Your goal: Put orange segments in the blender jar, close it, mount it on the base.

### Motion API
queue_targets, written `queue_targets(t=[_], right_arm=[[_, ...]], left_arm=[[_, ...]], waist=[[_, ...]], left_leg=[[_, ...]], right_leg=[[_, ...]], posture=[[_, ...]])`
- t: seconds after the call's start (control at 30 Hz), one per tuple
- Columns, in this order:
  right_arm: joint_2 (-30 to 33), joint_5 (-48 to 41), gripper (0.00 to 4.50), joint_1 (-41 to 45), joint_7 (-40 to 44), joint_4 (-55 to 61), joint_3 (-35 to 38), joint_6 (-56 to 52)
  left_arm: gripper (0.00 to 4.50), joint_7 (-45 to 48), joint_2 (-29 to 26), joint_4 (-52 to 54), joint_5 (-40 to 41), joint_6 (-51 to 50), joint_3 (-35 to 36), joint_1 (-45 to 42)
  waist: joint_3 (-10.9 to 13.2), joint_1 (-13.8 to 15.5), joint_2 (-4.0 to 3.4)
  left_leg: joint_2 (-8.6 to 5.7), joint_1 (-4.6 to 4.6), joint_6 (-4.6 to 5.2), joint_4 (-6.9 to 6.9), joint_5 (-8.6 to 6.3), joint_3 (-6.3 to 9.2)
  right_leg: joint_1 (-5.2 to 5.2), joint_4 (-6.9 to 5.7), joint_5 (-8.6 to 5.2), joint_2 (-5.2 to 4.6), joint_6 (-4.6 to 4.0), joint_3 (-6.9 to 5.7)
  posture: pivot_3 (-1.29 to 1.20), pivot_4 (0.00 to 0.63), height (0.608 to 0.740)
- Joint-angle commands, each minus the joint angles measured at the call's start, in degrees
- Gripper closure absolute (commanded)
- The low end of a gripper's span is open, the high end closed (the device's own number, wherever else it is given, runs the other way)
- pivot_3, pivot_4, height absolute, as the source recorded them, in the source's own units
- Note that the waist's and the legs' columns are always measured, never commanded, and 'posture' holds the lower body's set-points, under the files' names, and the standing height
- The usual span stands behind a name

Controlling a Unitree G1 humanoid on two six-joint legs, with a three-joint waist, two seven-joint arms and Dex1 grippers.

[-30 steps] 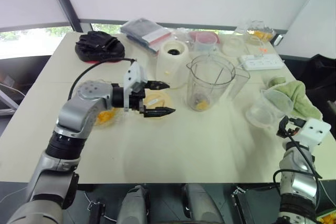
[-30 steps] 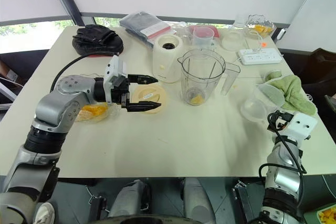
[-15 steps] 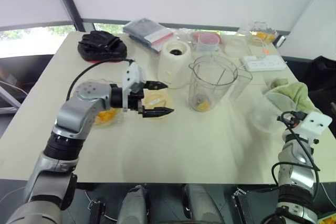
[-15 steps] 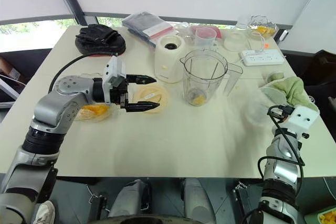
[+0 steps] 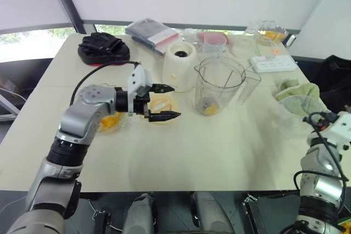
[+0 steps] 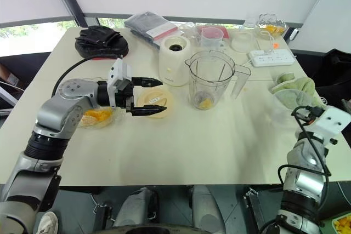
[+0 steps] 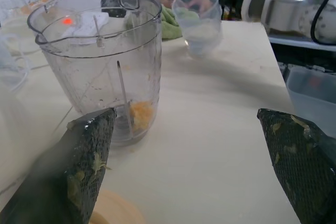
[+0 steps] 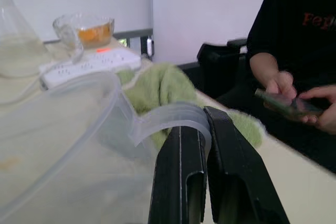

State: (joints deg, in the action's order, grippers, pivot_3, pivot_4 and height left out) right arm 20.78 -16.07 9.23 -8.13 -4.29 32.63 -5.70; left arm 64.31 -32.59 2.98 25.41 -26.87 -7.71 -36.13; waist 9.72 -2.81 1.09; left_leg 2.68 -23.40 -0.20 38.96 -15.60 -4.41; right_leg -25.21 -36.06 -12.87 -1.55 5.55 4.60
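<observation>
The blender jar [image 5: 219, 83] stands upright mid-table, lidless, with a few orange segments [image 7: 140, 114] at its bottom. Behind it to the left is the cream base [image 5: 181, 65]. More orange segments lie in a shallow clear tub [image 5: 111, 123] under my left forearm. My left gripper [image 5: 176, 101] hangs open and empty over a pale yellow round lid [image 6: 156, 100], pointing at the jar. At the table's right edge my right gripper [image 8: 205, 124] is shut on the handle of a small clear cup [image 7: 202, 17], held up off the table.
A green cloth [image 5: 299, 91] lies beside the raised cup. Along the far edge are a white power strip [image 5: 272, 65], a pink-lidded cup [image 5: 214, 40], a glass bowl [image 5: 269, 30], a plastic bag [image 5: 151, 31] and a black bundle [image 5: 103, 47]. A person in black [image 8: 294, 51] sits past the right edge, holding a phone.
My right gripper has shut on the clear cup's handle and lifted the cup off the table, up and to the right. The left arm has stayed still.
</observation>
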Motion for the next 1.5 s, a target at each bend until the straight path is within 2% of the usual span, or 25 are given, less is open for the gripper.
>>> queue_targets(t=[0.03,0.33,0.5,0.67,1.0,1.17,1.5], right_arm=[[3.9,-1.7,4.43,4.9,-0.5,8.4,1.6,-2.7],[10.2,-3.8,4.43,20.4,2.5,11.6,-2.3,-10.2],[11.0,-3.7,4.43,28.6,5.5,11.3,-7.1,-12.9],[11.3,0.0,4.43,32.5,8.0,10.5,-13.0,-13.6],[11.2,7.5,4.43,34.9,11.7,7.9,-20.6,-12.8],[14.3,13.2,4.43,35.1,15.0,6.9,-24.8,-10.5],[16.1,19.7,4.43,33.6,18.1,8.7,-27.0,-8.1]], left_arm=[[0.00,0.7,0.3,-0.2,-0.4,1.7,0.4,-1.8],[0.00,1.2,1.2,-1.2,-1.4,2.8,0.5,-1.8],[0.00,0.9,0.7,-0.6,-1.4,2.7,1.0,-1.2],[0.00,0.0,0.4,0.3,-1.3,2.5,1.4,-0.4],[0.00,-1.4,-0.5,2.0,-0.7,1.7,1.9,0.9],[0.00,-2.0,-0.4,2.6,-0.3,1.1,2.1,1.1],[0.00,-2.0,-0.5,2.5,-0.2,1.0,1.9,1.1]], waist=[[0.1,-0.2,-0.10],[0.1,-0.7,-0.13],[0.1,-1.1,-0.13],[0.1,-1.1,-0.13],[0.1,-1.0,-0.11],[0.1,-1.1,-0.11],[0.1,-1.1,-0.10]], left_leg=[[0.00,0.00,0.00,0.00,0.00,0.00],[0.01,-0.01,0.00,-0.09,0.00,0.02],[0.01,-0.05,0.00,-0.11,0.00,0.00],[0.01,-0.05,0.00,-0.17,0.00,0.00],[0.00,-0.11,0.00,-0.18,0.00,-0.02],[0.00,-0.11,0.00,-0.19,0.00,-0.03],[0.00,-0.11,0.00,-0.20,0.00,-0.04]], right_leg=[[-0.02,-0.02,0.00,0.00,0.00,0.03],[-0.05,-0.02,-0.01,0.06,0.02,0.00],[-0.11,-0.02,0.00,0.05,0.03,0.01],[-0.13,-0.01,-0.01,0.05,0.05,0.00],[-0.17,0.01,-0.03,0.02,0.06,0.00],[-0.19,0.01,-0.02,0.02,0.07,0.00],[-0.19,0.01,-0.03,0.03,0.07,0.00]], posture=[[0.00,0.150,0.740],[0.00,0.150,0.740],[0.00,0.150,0.740],[0.00,0.150,0.740],[0.00,0.150,0.740],[0.00,0.150,0.740],[0.00,0.150,0.740]])
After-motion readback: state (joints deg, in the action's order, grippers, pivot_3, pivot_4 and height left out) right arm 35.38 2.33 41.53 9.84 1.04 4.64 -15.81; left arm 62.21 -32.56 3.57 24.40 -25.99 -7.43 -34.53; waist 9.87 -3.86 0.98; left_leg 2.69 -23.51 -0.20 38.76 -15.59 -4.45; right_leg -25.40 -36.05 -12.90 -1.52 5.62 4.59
